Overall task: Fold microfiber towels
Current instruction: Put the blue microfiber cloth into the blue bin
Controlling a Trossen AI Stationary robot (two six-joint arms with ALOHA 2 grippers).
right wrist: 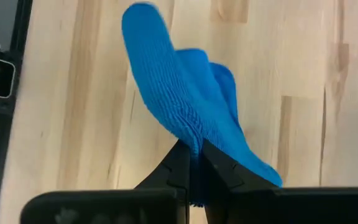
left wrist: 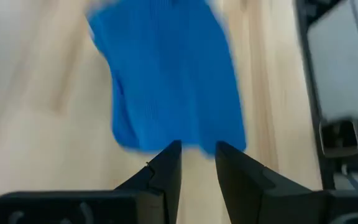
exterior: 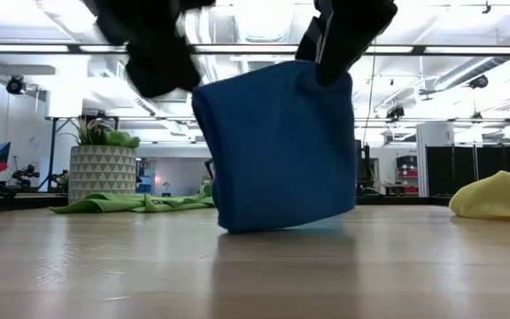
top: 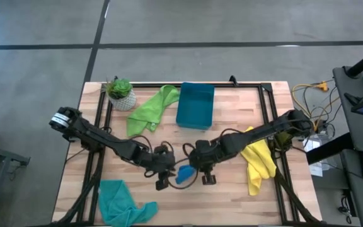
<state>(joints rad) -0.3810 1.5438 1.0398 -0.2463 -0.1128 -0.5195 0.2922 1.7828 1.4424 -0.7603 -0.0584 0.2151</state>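
The blue towel [exterior: 277,151] hangs as a sheet between my two grippers over the table's near middle. My left gripper [exterior: 171,71] is at its upper left corner and my right gripper [exterior: 335,49] at its upper right corner. From above, both grippers [top: 162,181] [top: 207,178] flank the blue towel [top: 184,173]. The lime green towel [top: 150,110] lies flat at the far left. The yellow towel [top: 257,162] lies bunched at the right. The teal towel [top: 121,202] lies crumpled at the near left. My left gripper holds nothing; the blue towel's edge [left wrist: 194,144] is just beyond its fingertips, which stand a little apart; the layers cannot be told. It comes slanting down from the table's left. The towel hangs below it. My right gripper pinches a bunched fold of the towel [right wrist: 192,142] between its two fingers, slanting down from the right. The cloth runs away from the fingertips as a ridge. The towel hangs below, and its lower corner [exterior: 230,227] reaches the tabletop.
A rigid teal-blue bin [top: 195,106] stands at the far middle, and a potted plant [top: 121,93] at the far left corner. Bare wood [top: 188,208] lies in front of the hanging towel, toward the near edge.
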